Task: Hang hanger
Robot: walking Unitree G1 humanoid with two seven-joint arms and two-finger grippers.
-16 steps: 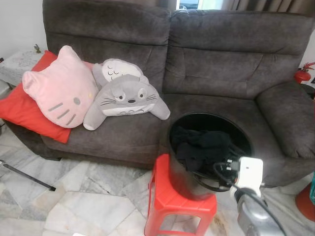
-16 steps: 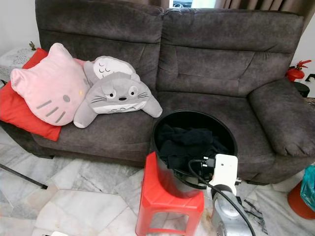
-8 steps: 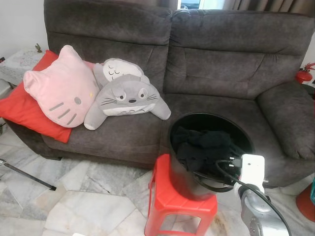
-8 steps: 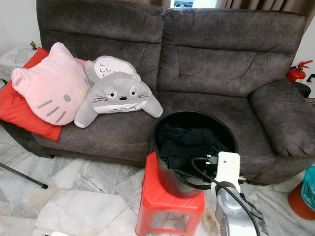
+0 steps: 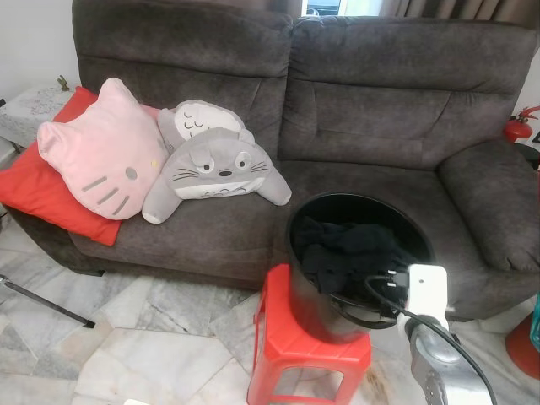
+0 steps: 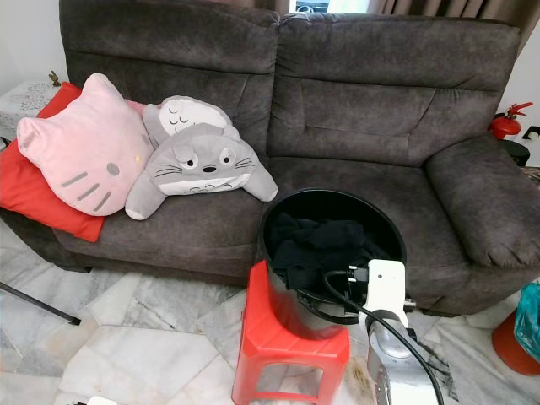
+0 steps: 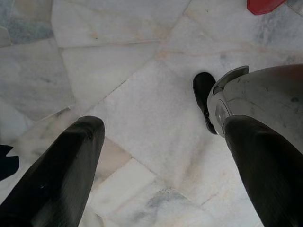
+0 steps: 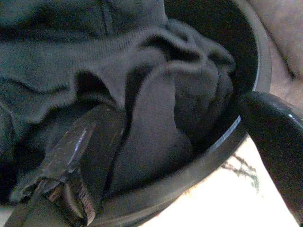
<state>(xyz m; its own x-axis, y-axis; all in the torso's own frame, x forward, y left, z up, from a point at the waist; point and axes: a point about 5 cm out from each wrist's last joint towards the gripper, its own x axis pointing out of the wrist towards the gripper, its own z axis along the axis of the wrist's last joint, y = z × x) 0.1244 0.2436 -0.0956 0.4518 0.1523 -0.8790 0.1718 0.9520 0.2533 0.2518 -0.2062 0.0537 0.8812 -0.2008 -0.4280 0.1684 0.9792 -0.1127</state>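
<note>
My right gripper point(image 8: 180, 156) reaches over the near rim of the round black plastic bucket point(image 5: 308, 291), fingers spread, one finger point(image 8: 75, 151) among the dark crumpled clothes point(image 5: 346, 249) — any hanger there is buried or indistinguishable. My left gripper point(image 7: 161, 151) hangs open above the marble floor point(image 7: 142, 118).

The black bucket point(image 6: 278, 295) stood on the red stool point(image 6: 278, 354), its open top giving access from above. Dark clothes point(image 6: 325, 245) filled most of the interior. The right end effector point(image 8: 189, 156) straddled the near rim, fingers spread. The sofa point(image 6: 371, 110) blocked the far side. Marble floor point(image 6: 135, 329) to the left was open.
</note>
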